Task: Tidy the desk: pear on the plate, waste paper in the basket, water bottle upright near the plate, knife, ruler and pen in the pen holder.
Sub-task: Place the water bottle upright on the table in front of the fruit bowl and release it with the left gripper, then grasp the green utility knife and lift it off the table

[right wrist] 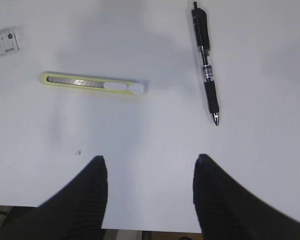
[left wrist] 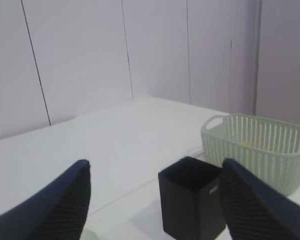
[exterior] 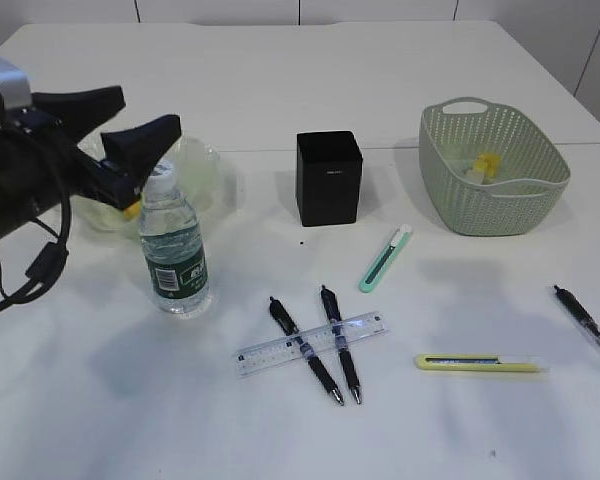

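The water bottle (exterior: 175, 250) stands upright just in front of the pale green plate (exterior: 205, 160). A bit of the yellow pear (exterior: 130, 210) shows on the plate behind my arm. My left gripper (exterior: 145, 112) is open and empty above the bottle's cap; in the left wrist view (left wrist: 154, 170) it faces the black pen holder (left wrist: 192, 205). The clear ruler (exterior: 312, 343) lies across two black pens (exterior: 305, 350). A mint knife (exterior: 385, 258) and a yellow knife (exterior: 480, 363) lie on the desk. My right gripper (right wrist: 150, 167) is open over the front edge.
The green basket (exterior: 500, 210) at the back right holds yellow waste paper (exterior: 488, 163). The pen holder (exterior: 328, 178) stands mid-desk. A third pen (exterior: 585, 325) lies at the right edge. The right wrist view shows that pen (right wrist: 206, 65) and the yellow knife (right wrist: 92, 84).
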`<action>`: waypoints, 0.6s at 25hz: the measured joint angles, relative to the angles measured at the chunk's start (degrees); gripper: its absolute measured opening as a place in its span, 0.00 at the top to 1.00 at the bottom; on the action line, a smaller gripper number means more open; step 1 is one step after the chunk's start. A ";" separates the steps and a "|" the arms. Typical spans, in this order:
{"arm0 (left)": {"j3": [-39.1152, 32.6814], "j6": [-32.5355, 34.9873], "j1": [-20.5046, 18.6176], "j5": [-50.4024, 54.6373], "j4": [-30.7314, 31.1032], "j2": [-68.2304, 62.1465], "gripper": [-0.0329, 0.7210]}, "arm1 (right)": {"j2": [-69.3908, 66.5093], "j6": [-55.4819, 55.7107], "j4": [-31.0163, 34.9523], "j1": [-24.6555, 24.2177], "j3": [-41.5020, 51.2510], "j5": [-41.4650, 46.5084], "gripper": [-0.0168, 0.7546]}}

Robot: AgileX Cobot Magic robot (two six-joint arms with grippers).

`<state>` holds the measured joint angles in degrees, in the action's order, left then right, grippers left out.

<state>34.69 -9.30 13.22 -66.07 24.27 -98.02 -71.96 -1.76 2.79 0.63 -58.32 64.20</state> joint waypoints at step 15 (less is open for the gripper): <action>-0.23 -1.83 -16.26 15.15 -13.63 8.72 0.20 | 0.00 0.00 -0.24 0.00 0.00 -0.10 0.45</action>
<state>34.46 -11.13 -3.04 -50.92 10.64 -89.30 -71.96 -1.76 2.54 0.63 -58.32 64.09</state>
